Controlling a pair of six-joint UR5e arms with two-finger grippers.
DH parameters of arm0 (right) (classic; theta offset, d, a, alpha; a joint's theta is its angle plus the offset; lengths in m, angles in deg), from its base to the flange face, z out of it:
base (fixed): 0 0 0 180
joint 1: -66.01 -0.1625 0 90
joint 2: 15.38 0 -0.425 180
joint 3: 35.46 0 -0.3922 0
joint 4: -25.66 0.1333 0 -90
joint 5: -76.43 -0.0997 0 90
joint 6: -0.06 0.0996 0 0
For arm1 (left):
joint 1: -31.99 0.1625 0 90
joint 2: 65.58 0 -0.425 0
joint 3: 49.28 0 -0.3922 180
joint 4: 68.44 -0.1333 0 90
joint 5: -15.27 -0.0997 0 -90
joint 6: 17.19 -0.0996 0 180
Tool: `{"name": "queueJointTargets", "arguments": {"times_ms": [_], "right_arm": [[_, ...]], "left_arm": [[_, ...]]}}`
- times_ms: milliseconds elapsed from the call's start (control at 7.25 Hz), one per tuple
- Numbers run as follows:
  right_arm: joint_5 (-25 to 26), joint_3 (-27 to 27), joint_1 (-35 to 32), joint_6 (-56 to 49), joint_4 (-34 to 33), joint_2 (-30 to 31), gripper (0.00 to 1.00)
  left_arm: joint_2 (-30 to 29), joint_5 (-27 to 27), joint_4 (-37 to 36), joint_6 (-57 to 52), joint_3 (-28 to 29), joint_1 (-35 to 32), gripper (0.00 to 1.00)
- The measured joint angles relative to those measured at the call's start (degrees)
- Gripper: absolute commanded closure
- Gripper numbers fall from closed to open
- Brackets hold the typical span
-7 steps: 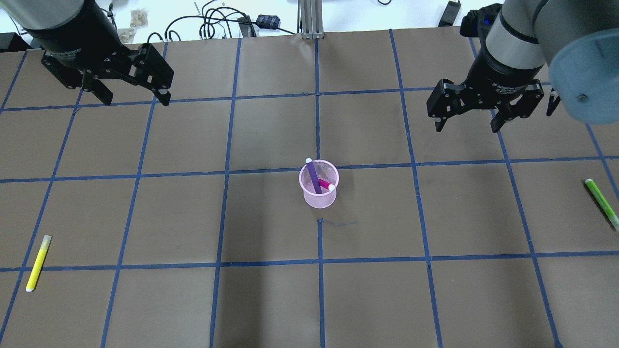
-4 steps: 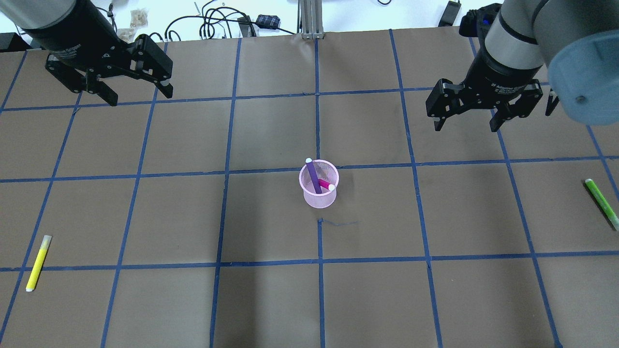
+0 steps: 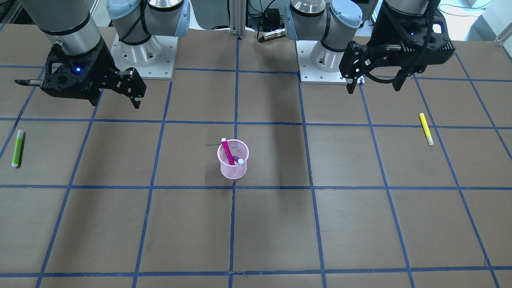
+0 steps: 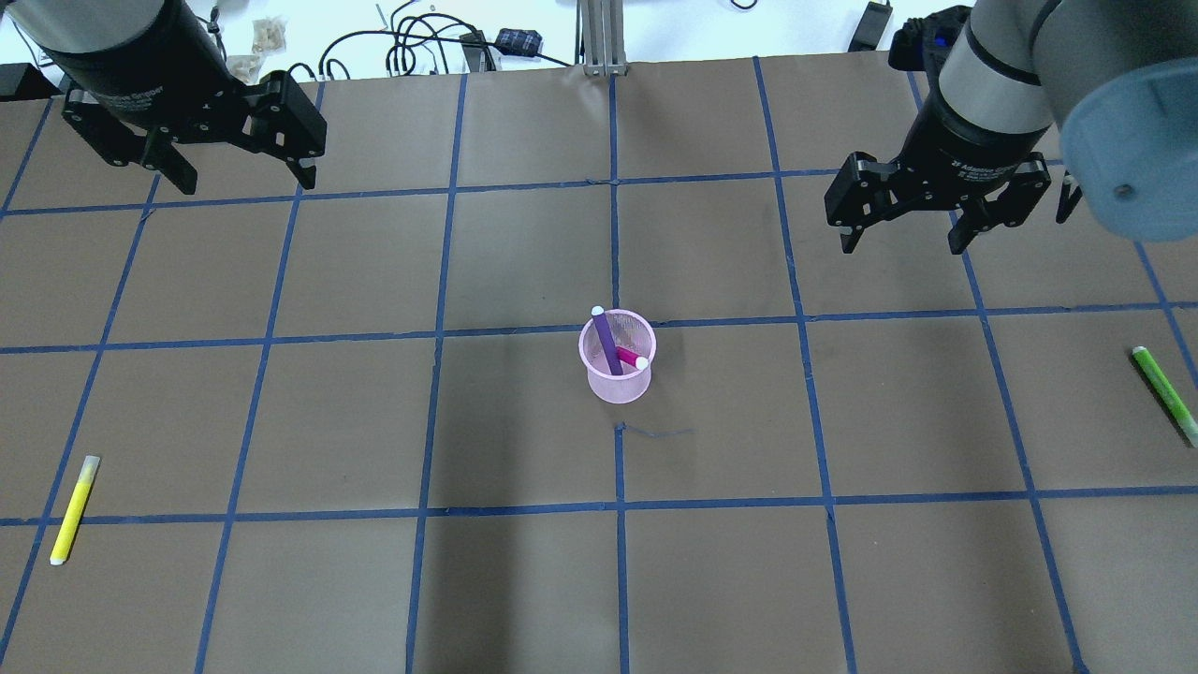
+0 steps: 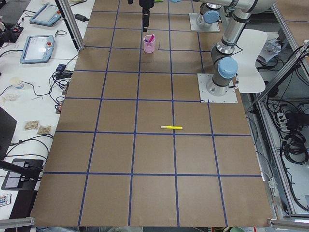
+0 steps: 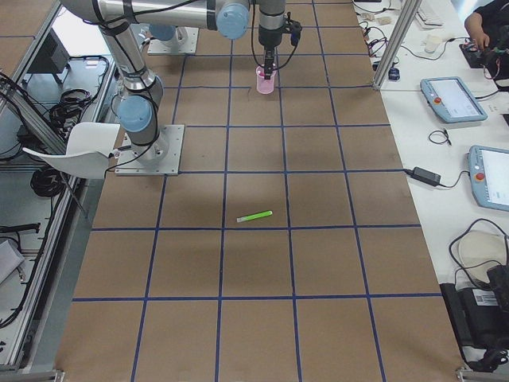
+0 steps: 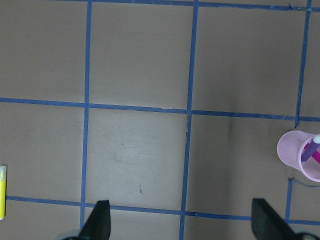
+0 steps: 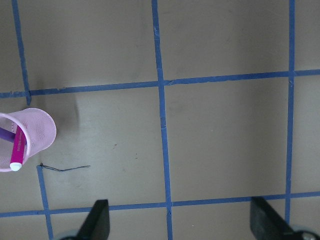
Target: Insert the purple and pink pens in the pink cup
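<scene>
The pink mesh cup (image 4: 618,373) stands upright at the table's middle, also in the front view (image 3: 233,165). The purple pen (image 4: 606,343) and the pink pen (image 4: 632,358) both lean inside it, tips above the rim; the pink pen shows in the front view (image 3: 227,151) too. My left gripper (image 4: 241,168) is open and empty, high over the far left of the table. My right gripper (image 4: 906,232) is open and empty, high over the far right. Both wrist views catch the cup at their edge (image 7: 301,155) (image 8: 30,136).
A yellow highlighter (image 4: 73,509) lies near the left front edge. A green highlighter (image 4: 1164,391) lies at the right edge. Cables and small items lie on the white bench beyond the table's far edge.
My left gripper has barely moved and turned a little. The right gripper has barely shifted. Cup and pens are unchanged.
</scene>
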Motion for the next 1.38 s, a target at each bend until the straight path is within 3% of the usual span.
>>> {"name": "queueJointTargets", "arguments": {"times_ms": [1379], "right_arm": [[0.08,0.01,-0.11,0.25,0.08,0.09,0.00]], "left_arm": [[-0.05,4.64,0.60,-2.53,0.05,1.01,0.00]]}}
